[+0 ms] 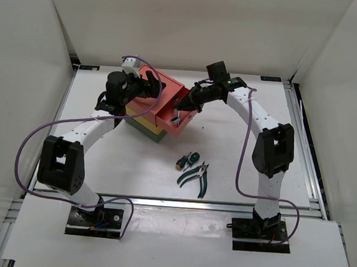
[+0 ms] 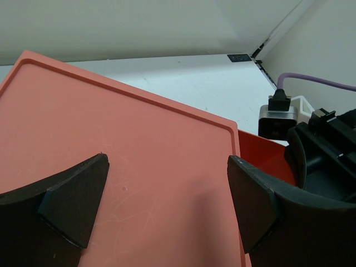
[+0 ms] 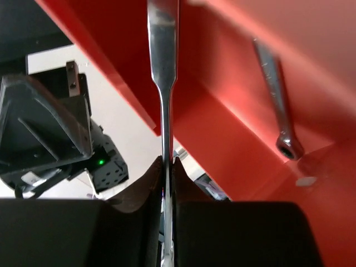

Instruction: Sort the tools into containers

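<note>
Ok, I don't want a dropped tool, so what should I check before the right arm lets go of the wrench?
1. Salmon-red drawer pulled open: ok.
2. Wrench clamped in the right end effector: ok.
3. Wrench hanging over the drawer's opening: ok, judging by the top view.
4. Left end effector open over the box top: ok. Whether it touches the top: cannot tell.
5. Drawer floor free under the wrench: cannot tell. A second silver wrench lies in the drawer.
</note>
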Robot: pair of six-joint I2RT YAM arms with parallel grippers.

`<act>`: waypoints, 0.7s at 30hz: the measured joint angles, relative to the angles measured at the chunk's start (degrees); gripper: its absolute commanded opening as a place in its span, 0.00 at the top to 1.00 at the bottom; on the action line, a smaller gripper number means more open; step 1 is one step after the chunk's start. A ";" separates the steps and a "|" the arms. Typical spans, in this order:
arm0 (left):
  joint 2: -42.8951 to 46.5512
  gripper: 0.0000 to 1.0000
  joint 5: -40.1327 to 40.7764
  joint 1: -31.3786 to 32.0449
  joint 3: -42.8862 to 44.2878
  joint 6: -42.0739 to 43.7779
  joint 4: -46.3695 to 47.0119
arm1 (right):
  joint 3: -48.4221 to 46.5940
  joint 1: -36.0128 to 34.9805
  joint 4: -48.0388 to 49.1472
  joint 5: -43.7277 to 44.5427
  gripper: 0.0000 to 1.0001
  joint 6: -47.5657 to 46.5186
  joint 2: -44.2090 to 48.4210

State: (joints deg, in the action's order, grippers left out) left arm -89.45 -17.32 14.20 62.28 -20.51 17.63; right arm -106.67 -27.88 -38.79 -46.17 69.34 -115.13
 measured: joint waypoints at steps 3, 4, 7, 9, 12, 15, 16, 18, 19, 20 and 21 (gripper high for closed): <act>0.00 0.01 0.11 -0.02 -0.02 0.04 -0.02 | -1.25 0.00 -0.44 0.31 0.73 -0.94 -0.76; 0.00 0.01 0.13 -0.02 -0.02 0.09 -0.02 | -1.46 0.00 -0.17 0.63 0.65 -1.03 -0.74; 0.02 0.01 0.15 -0.02 -0.04 0.13 -0.04 | -1.64 0.02 2.01 0.59 0.49 -1.07 -0.74; 0.02 0.01 0.17 -0.02 -0.04 0.26 -0.09 | -1.64 0.11 4.15 0.35 0.40 -0.24 -0.74; 0.07 0.01 0.24 -0.04 -0.07 0.39 -0.17 | -1.95 0.28 8.20 -0.70 0.40 1.31 -0.74; 0.09 0.01 0.31 -0.07 -0.09 0.52 -0.22 | -3.06 0.66 10.56 -1.49 0.35 2.84 -0.74; 0.09 0.01 0.31 -0.04 -0.09 0.55 -0.22 | -3.56 0.94 10.99 -1.79 0.35 3.37 -0.72; 0.09 0.01 0.35 -0.04 -0.09 0.55 -0.22 | -3.93 1.70 11.78 -2.05 0.42 3.76 -0.39; 0.09 0.01 0.42 -0.04 -0.11 0.70 -0.20 | -3.93 2.21 11.91 -2.10 0.45 3.82 -0.02; 0.11 0.01 0.46 -0.04 -0.11 0.57 -0.24 | -3.93 2.73 11.93 -2.14 0.48 3.87 0.37; 0.11 0.01 0.44 -0.07 -0.11 0.55 -0.26 | -3.93 3.19 12.00 -2.25 0.56 3.74 0.72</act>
State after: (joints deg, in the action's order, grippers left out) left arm -89.34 -16.88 14.13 62.17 -19.97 17.37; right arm -110.61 -24.69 -26.79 -48.42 73.08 -114.41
